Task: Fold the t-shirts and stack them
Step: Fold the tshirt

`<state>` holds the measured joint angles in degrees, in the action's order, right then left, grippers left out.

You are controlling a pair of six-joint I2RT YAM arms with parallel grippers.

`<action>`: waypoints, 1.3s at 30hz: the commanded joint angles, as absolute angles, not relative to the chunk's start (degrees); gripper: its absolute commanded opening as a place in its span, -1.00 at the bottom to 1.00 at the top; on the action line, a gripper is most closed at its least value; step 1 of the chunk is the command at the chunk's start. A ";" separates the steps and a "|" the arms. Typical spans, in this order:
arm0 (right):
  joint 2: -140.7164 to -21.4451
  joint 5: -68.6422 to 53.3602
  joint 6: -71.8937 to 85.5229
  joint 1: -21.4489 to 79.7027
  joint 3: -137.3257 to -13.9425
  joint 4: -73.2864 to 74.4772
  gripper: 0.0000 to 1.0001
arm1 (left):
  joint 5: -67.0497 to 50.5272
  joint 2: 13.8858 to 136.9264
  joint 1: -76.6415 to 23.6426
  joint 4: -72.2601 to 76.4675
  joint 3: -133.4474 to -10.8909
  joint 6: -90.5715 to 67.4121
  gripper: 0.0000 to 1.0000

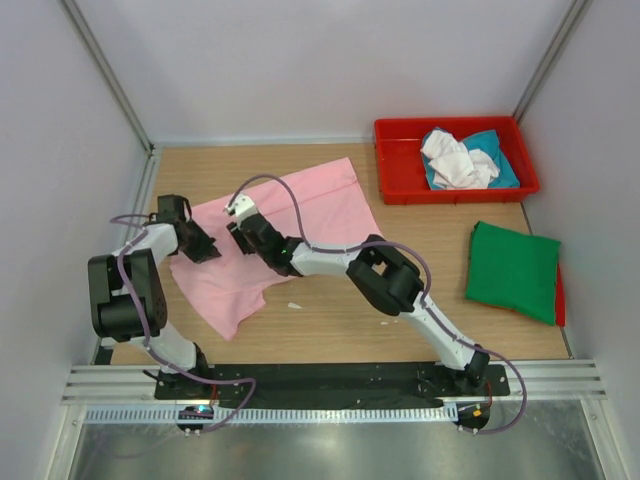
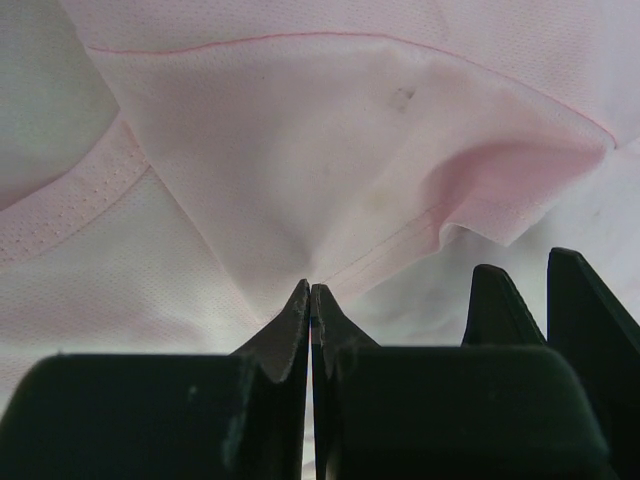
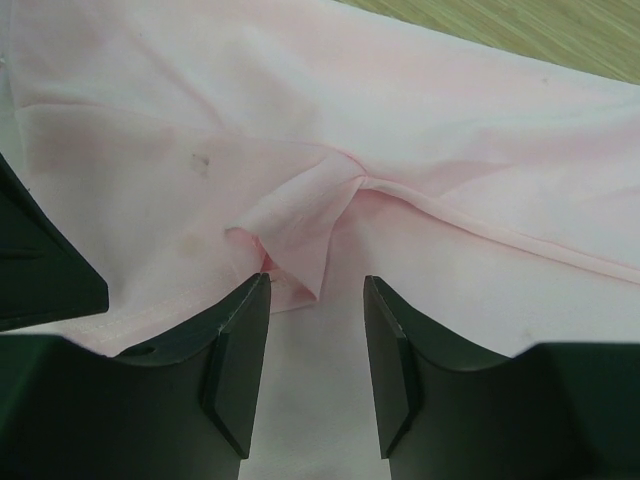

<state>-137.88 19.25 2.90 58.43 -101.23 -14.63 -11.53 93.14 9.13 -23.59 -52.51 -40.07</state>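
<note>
Left hand (image 2: 310, 292) clamped the pink t-shirt (image 1: 300, 205) well inside its left part; right hand (image 3: 316, 300) stood apart, best closed squarely over the raised fold (image 3: 300, 235).

Bare table (image 1: 330, 325) lies open between the pink t-shirt (image 1: 320, 200) and the folded green t-shirt (image 1: 513, 270), but the right arm (image 1: 385, 275) crosses it slantwise from the near right to the middle; a narrow lane runs between the pink cloth and the red tray (image 1: 398, 185) at the far right; the tray's left part is free, its right heaped with the white t-shirt (image 1: 455, 160) and the teal t-shirt (image 1: 503, 172); the left arm (image 1: 130, 285) crowds the left edge beside the wall (image 1: 60, 150); the far left corner is bare wood.
</note>
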 commanded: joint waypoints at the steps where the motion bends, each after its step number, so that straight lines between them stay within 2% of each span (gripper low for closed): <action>1: -139.74 18.37 1.84 58.80 -105.46 -14.77 -0.04 | -10.64 93.51 9.32 -23.64 -52.73 -39.99 -0.99; 16: -144.05 20.30 0.97 58.80 -110.65 -12.57 -0.05 | -9.67 95.10 9.32 -24.70 -52.91 -40.08 -1.00; 22: -145.81 22.58 3.16 58.89 -113.82 -11.34 -0.16 | -8.53 95.62 9.32 -26.37 -53.35 -39.90 -0.99; 28: -144.41 26.72 4.22 58.89 -112.68 -11.16 -0.50 | -8.09 95.97 9.32 -26.89 -53.44 -39.90 -0.99; 35: -142.12 28.12 5.18 58.80 -109.34 -13.54 -0.66 | -7.82 96.24 9.23 -27.42 -53.61 -39.99 -1.00; 39: -141.42 29.44 6.23 58.80 -108.90 -13.27 -0.68 | -7.65 96.15 9.32 -27.60 -53.61 -39.99 -1.00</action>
